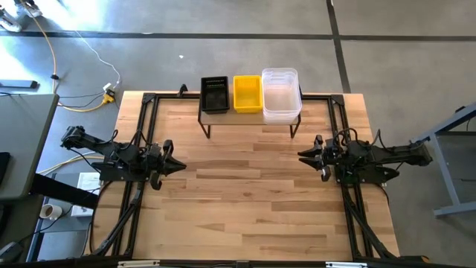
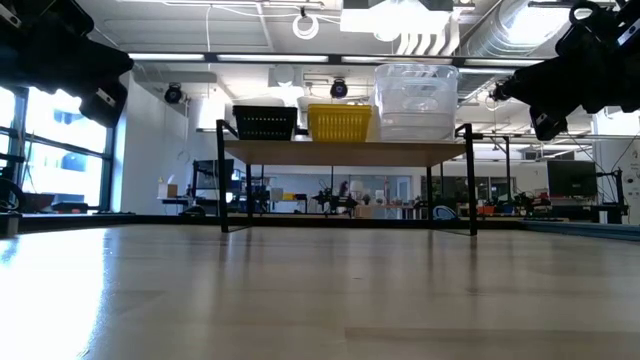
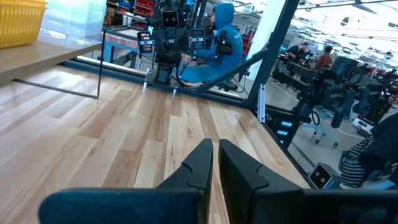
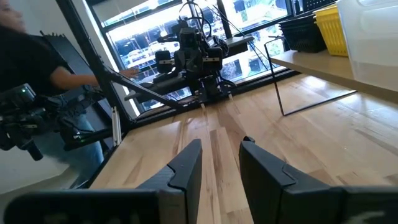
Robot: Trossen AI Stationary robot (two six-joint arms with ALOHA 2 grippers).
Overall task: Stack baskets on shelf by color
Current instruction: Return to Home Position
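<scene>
My left gripper (image 1: 177, 165) hung high over the left side of the big pale-wood tabletop (image 1: 253, 216), well apart from the shelf. Its two dark fingers were drawn almost together on nothing, and I judged little risk on that side.

On the low light-wood shelf on thin black legs (image 2: 340, 152), at the far edge of the table, the baskets stood in a row by colour. The black perforated mesh basket (image 1: 215, 94) was at the left and the yellow plastic basket (image 1: 248, 94) in the middle, the two just beside each other. The clear translucent plastic basket stack (image 1: 280, 95) stood at the right, close to that end of the plank. How many bins sat nested in each pile I could not tell.

The clear pile stood tallest in the low view, and I took it for the weak point. If it was seated loosely, a knock to the shelf or the table could tip it or slide it off the end.

My right gripper (image 1: 301, 156) hung over the right side of the table, fingers apart and empty. It was clear of the shelf but lay on the clear stack's side. Any wide swing by that arm toward the shelf could clip that stack or the shelf leg under it.
</scene>
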